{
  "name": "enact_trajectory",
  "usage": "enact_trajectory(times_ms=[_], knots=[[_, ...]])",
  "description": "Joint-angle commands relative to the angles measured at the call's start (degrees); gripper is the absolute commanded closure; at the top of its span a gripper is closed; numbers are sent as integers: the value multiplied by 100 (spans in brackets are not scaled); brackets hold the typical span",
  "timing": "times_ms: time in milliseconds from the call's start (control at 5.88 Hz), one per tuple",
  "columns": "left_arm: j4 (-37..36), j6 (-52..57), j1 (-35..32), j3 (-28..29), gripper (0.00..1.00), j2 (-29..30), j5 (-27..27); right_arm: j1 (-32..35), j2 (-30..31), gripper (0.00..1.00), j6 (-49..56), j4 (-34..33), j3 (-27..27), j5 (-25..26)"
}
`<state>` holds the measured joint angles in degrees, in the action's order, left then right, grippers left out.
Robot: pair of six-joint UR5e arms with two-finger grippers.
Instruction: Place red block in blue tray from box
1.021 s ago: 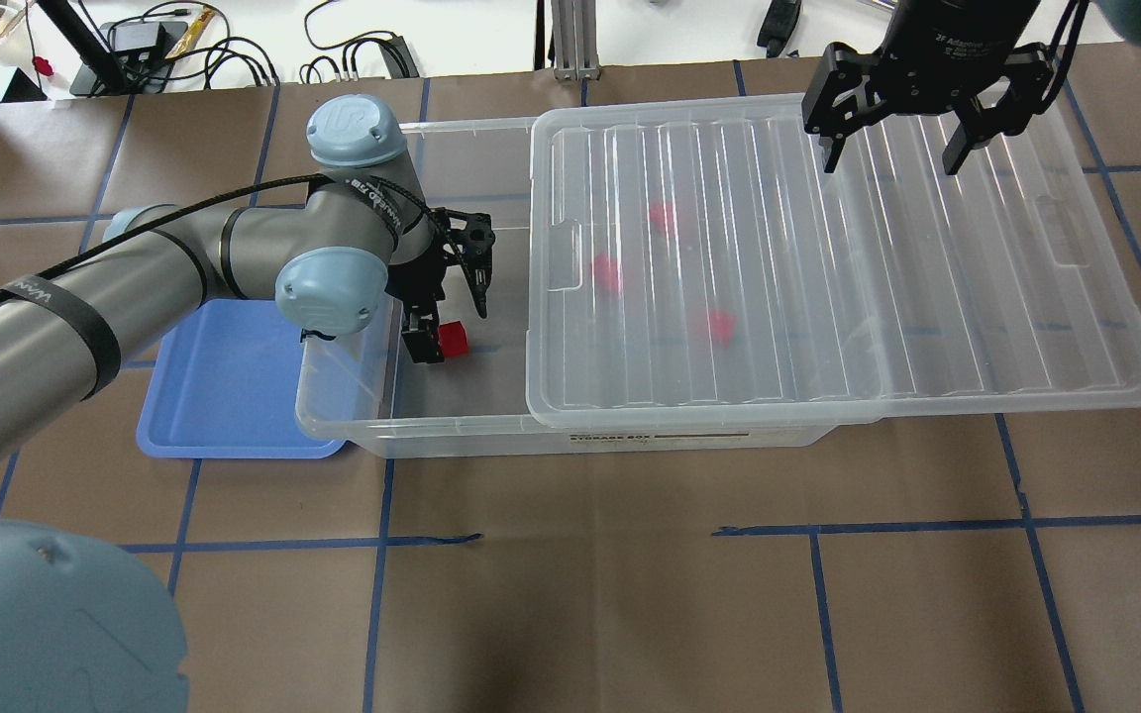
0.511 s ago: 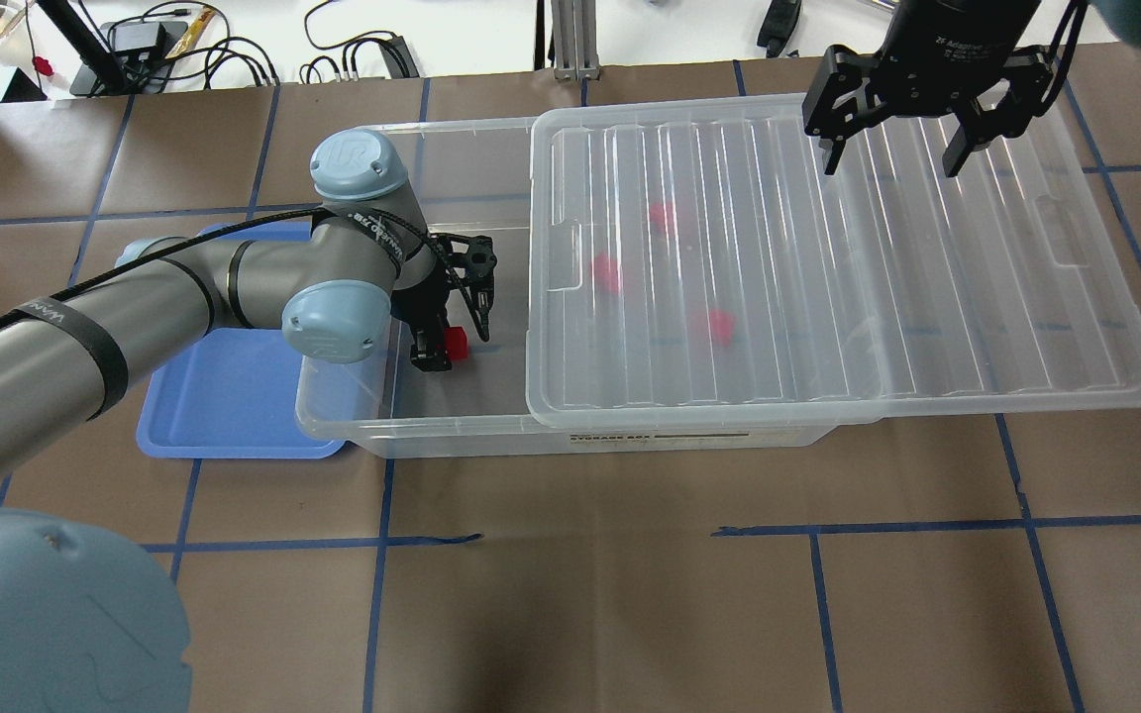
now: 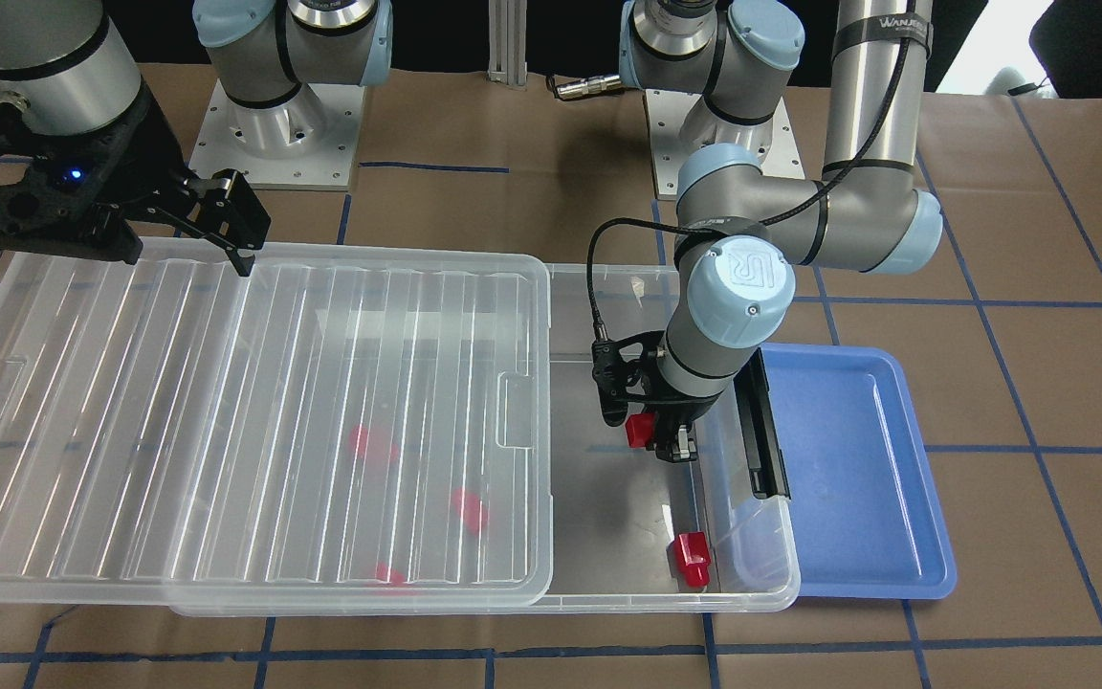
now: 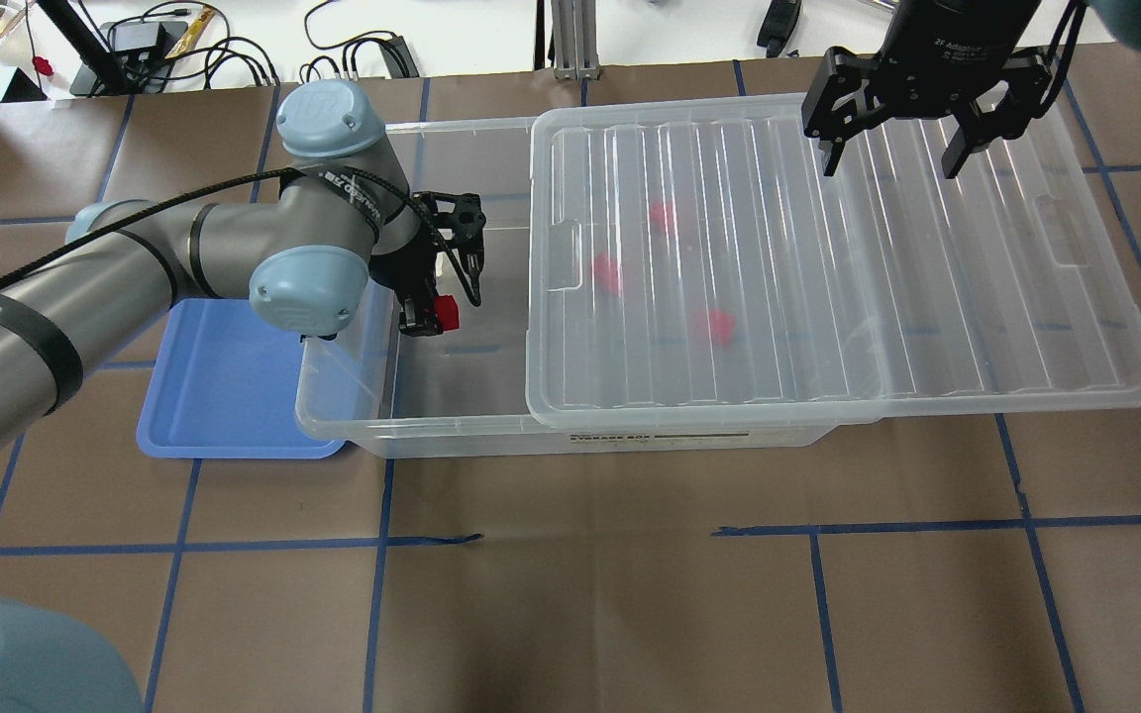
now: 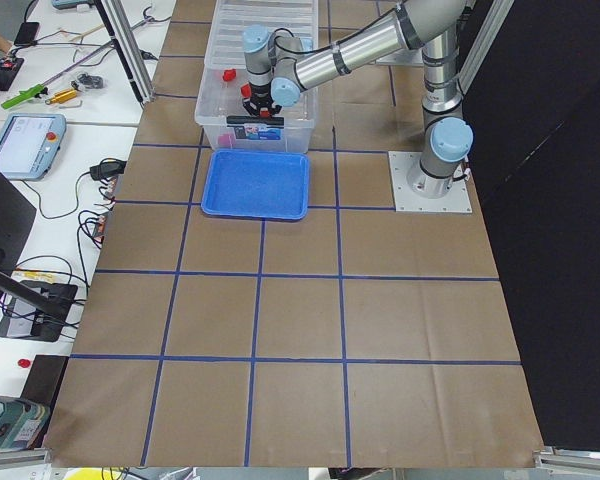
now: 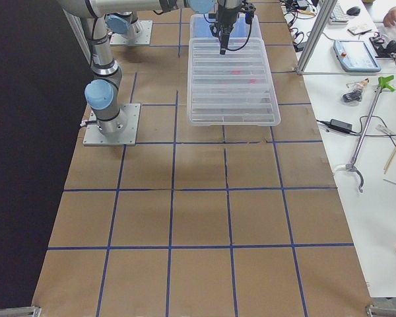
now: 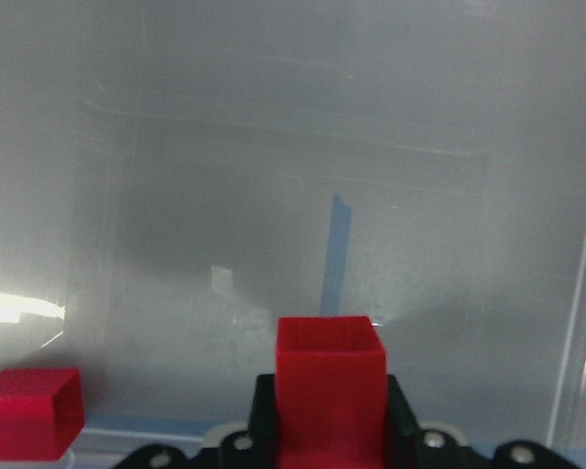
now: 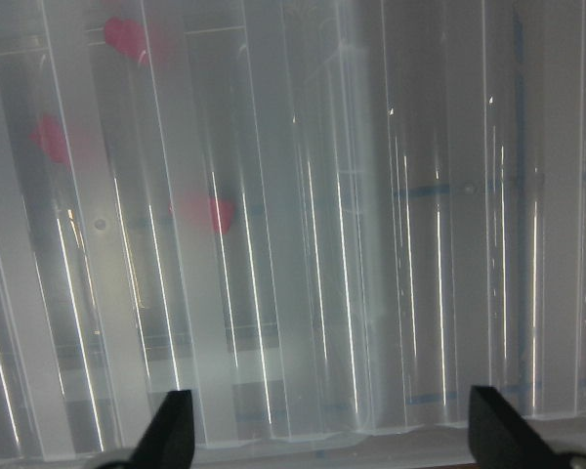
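Observation:
My left gripper (image 4: 432,315) is shut on a red block (image 4: 448,312) and holds it above the floor of the box's uncovered left end; it also shows in the front view (image 3: 640,431) and the left wrist view (image 7: 330,381). The clear box (image 4: 432,431) has its ribbed lid (image 4: 927,297) slid to the right. A second red block (image 3: 691,558) lies on the box floor by the far wall. Three more red blocks (image 4: 608,272) show blurred under the lid. The blue tray (image 4: 224,396) lies left of the box, partly under my left arm. My right gripper (image 4: 887,158) is open and empty over the lid's far right part.
A black latch bar (image 3: 761,431) runs along the box's short wall next to the tray. Cables and tools lie on the white bench (image 4: 234,40) beyond the table. The brown table (image 4: 630,594) has blue tape lines.
My left gripper has risen slightly and closed on the red block; its elbow swung left. The right gripper has not moved.

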<state>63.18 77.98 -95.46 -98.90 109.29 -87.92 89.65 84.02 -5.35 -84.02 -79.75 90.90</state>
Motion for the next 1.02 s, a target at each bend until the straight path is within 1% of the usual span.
enact_trajectory(times_ms=[0,170,340,511,681,851], knots=[[1531,-90,36,1008,100,-599,169,0,1,0,8,0,-6,-11],[1948,-47,149,1274,100,-915,161,-17,-8,0,34,0,3,-2],[1917,50,733,1242,100,-996,161,-148,-17,0,260,-26,-6,24],[1856,425,1453,1207,100,-884,161,-558,-8,0,915,-26,-15,33],[1499,698,1965,1224,99,-700,161,-1258,-8,0,1583,-18,-41,42],[1478,1780,2387,963,99,-646,109,-1918,-26,0,2329,-18,-58,137]])
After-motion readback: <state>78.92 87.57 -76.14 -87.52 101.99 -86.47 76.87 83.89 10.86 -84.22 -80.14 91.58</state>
